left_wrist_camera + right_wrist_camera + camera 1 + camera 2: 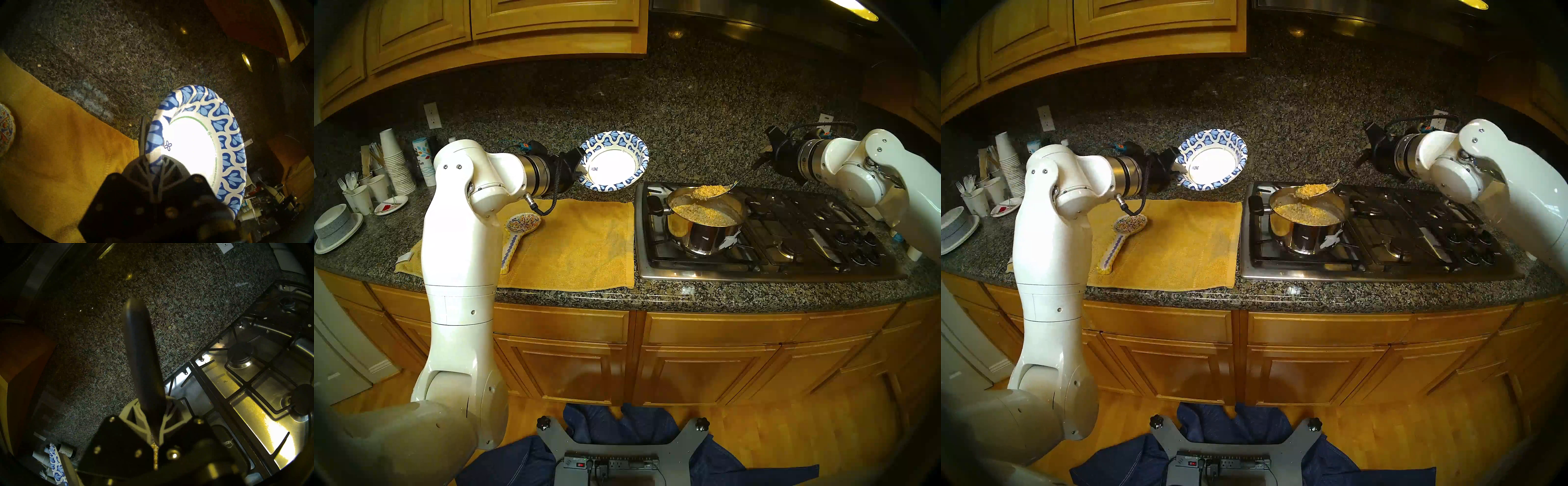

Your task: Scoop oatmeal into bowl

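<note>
Spoon full, bowl waiting
The left gripper pinches the thin, bendy blue-and-white paper bowl by its rim (mid-frame); the right gripper squeezes the silver metal spoon of sticky, lumpy tan oatmeal

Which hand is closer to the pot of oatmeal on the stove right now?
Right. The right hand hangs above and behind the pot, holding a loaded spoon over it. The left hand is off to the side over the towel, gripping the bowl.
</note>
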Controlling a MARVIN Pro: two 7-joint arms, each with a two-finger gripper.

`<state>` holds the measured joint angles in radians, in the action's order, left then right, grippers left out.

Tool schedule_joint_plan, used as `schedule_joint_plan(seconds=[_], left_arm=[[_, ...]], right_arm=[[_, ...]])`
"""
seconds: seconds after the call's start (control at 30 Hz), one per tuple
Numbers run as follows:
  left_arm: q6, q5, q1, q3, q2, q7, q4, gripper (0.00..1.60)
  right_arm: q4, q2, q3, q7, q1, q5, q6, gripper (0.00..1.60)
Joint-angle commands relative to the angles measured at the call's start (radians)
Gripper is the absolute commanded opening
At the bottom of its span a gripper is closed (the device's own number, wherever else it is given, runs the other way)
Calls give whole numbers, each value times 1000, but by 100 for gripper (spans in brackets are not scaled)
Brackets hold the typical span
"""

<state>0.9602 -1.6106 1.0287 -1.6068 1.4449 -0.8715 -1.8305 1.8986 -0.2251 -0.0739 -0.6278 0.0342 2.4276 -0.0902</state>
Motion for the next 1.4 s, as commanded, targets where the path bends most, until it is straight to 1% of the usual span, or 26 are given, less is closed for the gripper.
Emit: schedule_joint_plan(seconds=[0.0,0.1,0.13,0.17,0.23,0.47,0.5,0.6,0.67,0.77,0.93,1.37], left_arm=[[0,-85,-57,10,-5,-79,-23,0],[0,-121,-58,19,-19,-87,-22,0],[0,-121,-58,19,-19,-87,-22,0],[0,-140,-56,29,-28,-92,-22,0],[0,-154,-54,37,-35,-96,-21,0],[0,-188,-40,69,-72,-109,7,0],[0,-188,-38,73,-82,-90,14,0],[0,-207,-42,83,-96,-109,22,0],[0,-217,-46,92,-110,-97,30,0],[0,-234,-53,106,-120,-108,43,0],[0,-254,-67,134,-142,-101,73,0],[0,-319,-126,194,-182,-105,137,0]], right_arm=[[2,-2,-39,13,42,-7,-7,0],[2,-2,-39,13,42,-7,-7,0],[2,-2,-39,13,42,-7,-7,0],[2,-2,-39,13,42,-7,-7,0],[2,-2,-39,12,42,-7,-7,0],[2,-2,-38,12,41,-7,-7,0],[2,-2,-38,12,41,-7,-7,0],[2,-2,-38,12,41,-7,-7,0],[2,-2,-38,12,41,-7,-7,0],[2,-2,-38,12,41,-7,-7,0],[2,-2,-38,12,41,-7,-7,0],[2,-2,-38,12,41,-7,-7,0]])
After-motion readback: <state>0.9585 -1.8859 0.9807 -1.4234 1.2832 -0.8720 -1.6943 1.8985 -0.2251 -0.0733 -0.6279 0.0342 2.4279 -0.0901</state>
